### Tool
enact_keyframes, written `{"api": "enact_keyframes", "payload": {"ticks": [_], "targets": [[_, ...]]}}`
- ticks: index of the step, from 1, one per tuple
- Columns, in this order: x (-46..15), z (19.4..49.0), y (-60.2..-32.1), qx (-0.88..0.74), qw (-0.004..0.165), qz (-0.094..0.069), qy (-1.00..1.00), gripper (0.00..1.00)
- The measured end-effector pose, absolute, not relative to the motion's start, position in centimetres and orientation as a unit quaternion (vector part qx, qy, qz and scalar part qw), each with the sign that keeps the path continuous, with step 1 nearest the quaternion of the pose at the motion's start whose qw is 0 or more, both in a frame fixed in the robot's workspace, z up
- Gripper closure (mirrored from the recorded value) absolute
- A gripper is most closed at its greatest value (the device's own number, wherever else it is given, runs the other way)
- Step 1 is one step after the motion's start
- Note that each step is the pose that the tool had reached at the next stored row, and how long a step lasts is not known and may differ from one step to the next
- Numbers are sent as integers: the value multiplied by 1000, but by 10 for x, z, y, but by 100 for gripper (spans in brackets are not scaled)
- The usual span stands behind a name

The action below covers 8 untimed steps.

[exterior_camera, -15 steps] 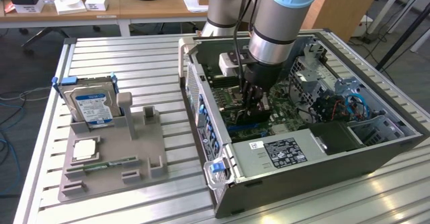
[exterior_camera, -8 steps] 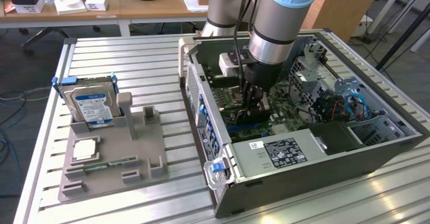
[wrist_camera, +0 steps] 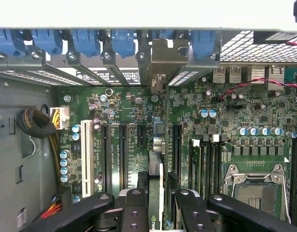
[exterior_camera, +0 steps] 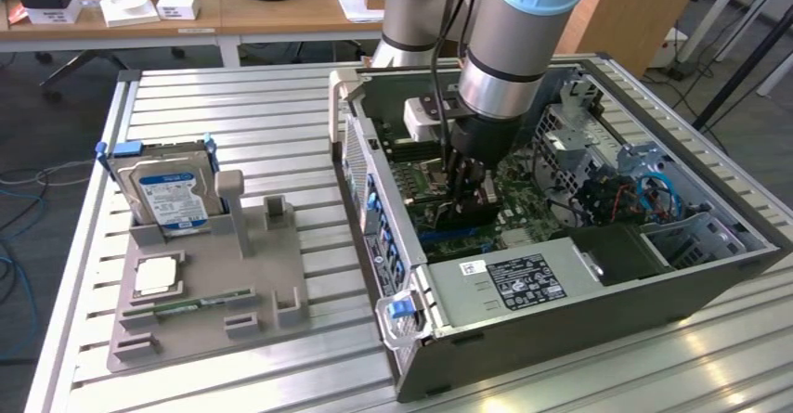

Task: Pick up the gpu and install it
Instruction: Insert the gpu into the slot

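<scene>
One thin, dark circuit card, the gpu [wrist_camera: 161,169], stands on edge inside the open dark-grey metal computer case [exterior_camera: 595,311], directly over the long expansion slots of the green motherboard [wrist_camera: 226,111]. The wrist view meets it edge-on, so its face is hidden and it reads as a narrow strip. Its silvery bracket end reaches the case's rear wall, beside a row of blue plastic slot clips [wrist_camera: 85,41]. Whether its connector edge sits in a slot cannot be told. The black gripper [wrist_camera: 159,193] is clamped on the card, one finger against either side.

In the exterior view the arm and fingers cover most of the card, leaving a dark sliver low in the case. That view adds the surroundings. A grey moulded holder [exterior_camera: 248,274] rests on the ribbed aluminium table [exterior_camera: 236,107], apart from the case. It carries an upright silver hard drive with a blue-white label [exterior_camera: 171,200] and a narrow green memory stick [exterior_camera: 199,303] standing on its long edge. The wrist view gives board detail, including a square metal processor socket [wrist_camera: 257,188].
</scene>
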State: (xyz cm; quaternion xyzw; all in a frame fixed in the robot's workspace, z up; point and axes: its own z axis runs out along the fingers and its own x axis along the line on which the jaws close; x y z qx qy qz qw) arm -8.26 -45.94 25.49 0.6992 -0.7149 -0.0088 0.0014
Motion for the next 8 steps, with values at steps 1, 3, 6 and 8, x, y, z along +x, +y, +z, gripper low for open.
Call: {"api": "enact_keyframes", "payload": {"ticks": [1, 3, 6, 8], "targets": [[-83, 255, -459, 699, 1, -9, -715, 74], [-83, 256, -459, 699, 1, -9, -715, 74], [-83, 256, -459, 699, 1, -9, -715, 74], [-83, 257, -459, 700, 1, -9, -714, 74]]}}
